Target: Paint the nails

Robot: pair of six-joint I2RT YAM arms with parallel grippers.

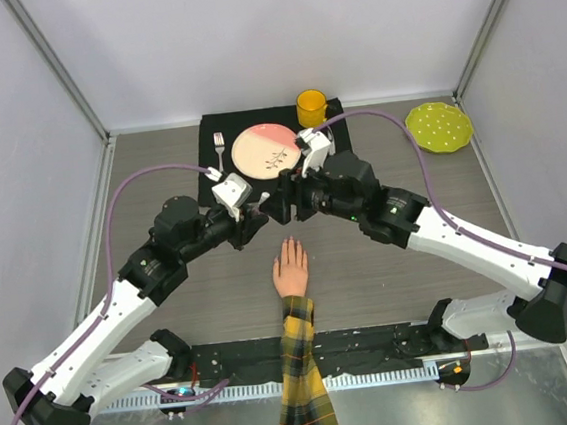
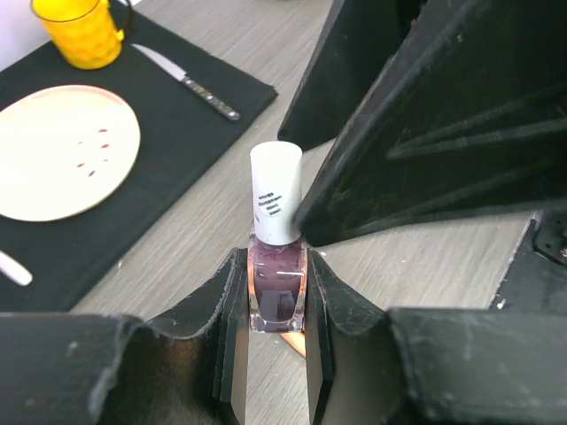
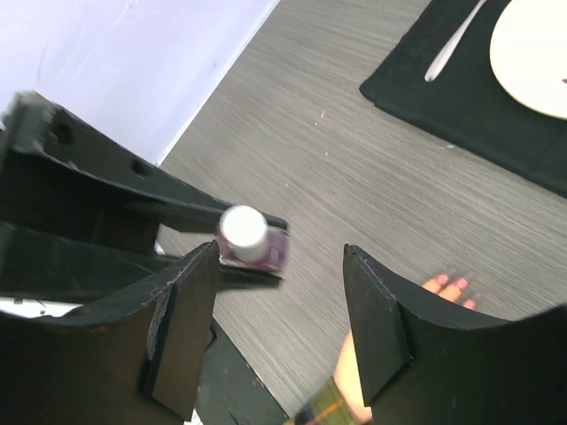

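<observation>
Clamped tight in the left gripper [image 2: 276, 297]: a small purple polish bottle [image 2: 277, 283], pinched by its glass body from both sides, upright, with the white cap [image 2: 276, 190] seated on top and standing clear above the pads.

Spread wide at the right gripper [image 3: 282, 266], jaws well apart and gripping nothing. Sat with the cap just inside one of its fingers in the right wrist view; whether touching could not be told.

From above, posed nose to nose over the grey wooden table [image 1: 370, 274], just beyond the fingertips of the mannequin hand [image 1: 291, 269].

Below the bottle and toward the near edge: that pale peach hand, laid flat, fingers pointing away from the arm bases, with a yellow-black plaid sleeve [image 1: 303, 391] trailing back off the near edge. At its fingertips, the nails [image 3: 452, 285], showed pinkish in the right wrist view, too small from above to judge. Kept apart from both grippers and from the bottle.

Farther out, on a black placemat [image 1: 207, 129]: a pink-and-cream plate [image 1: 262, 149], a fork [image 1: 220, 143] to its left, a knife [image 2: 190, 84] on its other side, and a yellow cup [image 1: 312, 107] at the far edge. Off at the far right, alone on the table, a green dotted plate [image 1: 439, 127].
</observation>
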